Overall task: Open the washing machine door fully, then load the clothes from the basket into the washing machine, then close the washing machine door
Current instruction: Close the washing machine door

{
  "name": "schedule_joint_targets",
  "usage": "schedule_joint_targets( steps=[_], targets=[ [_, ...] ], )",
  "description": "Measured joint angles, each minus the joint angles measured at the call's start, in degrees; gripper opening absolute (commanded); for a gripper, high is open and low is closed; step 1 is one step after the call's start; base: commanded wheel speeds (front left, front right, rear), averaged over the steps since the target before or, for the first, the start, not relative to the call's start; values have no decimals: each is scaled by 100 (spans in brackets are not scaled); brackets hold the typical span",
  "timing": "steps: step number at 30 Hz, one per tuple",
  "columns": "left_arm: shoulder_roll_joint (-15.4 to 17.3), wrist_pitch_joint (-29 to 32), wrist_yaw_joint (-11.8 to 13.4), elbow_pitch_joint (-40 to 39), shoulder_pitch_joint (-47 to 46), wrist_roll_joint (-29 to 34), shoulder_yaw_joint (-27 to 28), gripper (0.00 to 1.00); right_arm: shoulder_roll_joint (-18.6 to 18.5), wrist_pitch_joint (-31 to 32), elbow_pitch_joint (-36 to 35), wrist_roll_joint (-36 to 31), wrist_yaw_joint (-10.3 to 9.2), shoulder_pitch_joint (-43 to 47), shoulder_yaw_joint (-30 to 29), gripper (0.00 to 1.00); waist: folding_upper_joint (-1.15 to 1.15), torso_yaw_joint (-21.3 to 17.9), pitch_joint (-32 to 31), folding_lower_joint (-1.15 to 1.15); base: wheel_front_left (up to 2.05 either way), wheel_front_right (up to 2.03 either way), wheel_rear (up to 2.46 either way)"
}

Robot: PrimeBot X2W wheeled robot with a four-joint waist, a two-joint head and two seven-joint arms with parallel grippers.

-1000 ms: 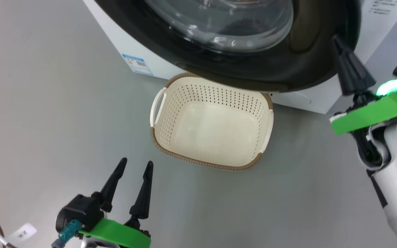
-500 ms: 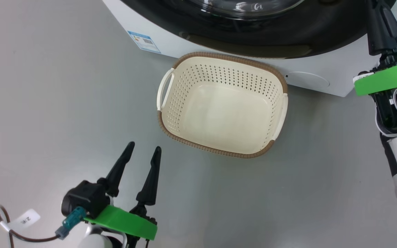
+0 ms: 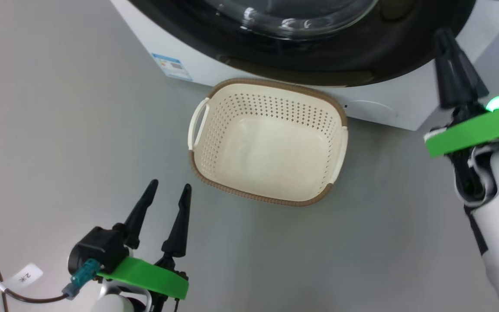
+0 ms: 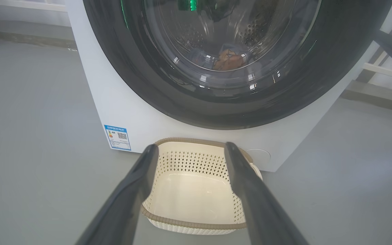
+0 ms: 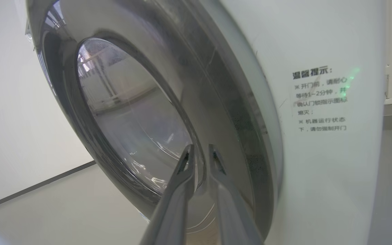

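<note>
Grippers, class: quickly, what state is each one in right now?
Left gripper: open, holding nothing.
Right gripper: nearly closed, holding nothing.

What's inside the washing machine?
Through the washing machine door, clothes with an orange-brown print lie low in the perforated drum; the door's black ring hides the rest.

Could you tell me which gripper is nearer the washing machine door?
Right. The right gripper is beside the washing machine door; the left gripper is beyond the basket from it.
</note>
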Motion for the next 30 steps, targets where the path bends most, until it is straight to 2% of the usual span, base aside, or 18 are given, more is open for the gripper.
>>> schedule_joint_targets(
  steps=[5, 14, 17, 30],
  targets=[
    [0, 0, 0, 115, 26, 76, 137, 100, 21, 0, -47, 0, 0, 538, 88, 100, 0, -194, -175, 0, 0, 0, 0],
    [0, 0, 0, 293, 68, 245, 347, 100, 102, 0, -171, -12, 0, 1447, -92, 100, 0, -589, -491, 0, 0, 0, 0],
    [2, 0, 0, 371, 157, 325, 458, 100, 203, 0, -224, -73, 0, 1818, -245, 100, 0, -808, -661, 0, 0, 0, 0],
    [74, 0, 0, 528, 499, 297, 799, 100, 232, 0, -263, -186, 0, 2708, -643, 100, 0, -1523, -1183, 0, 0, 0, 0]
  ],
)
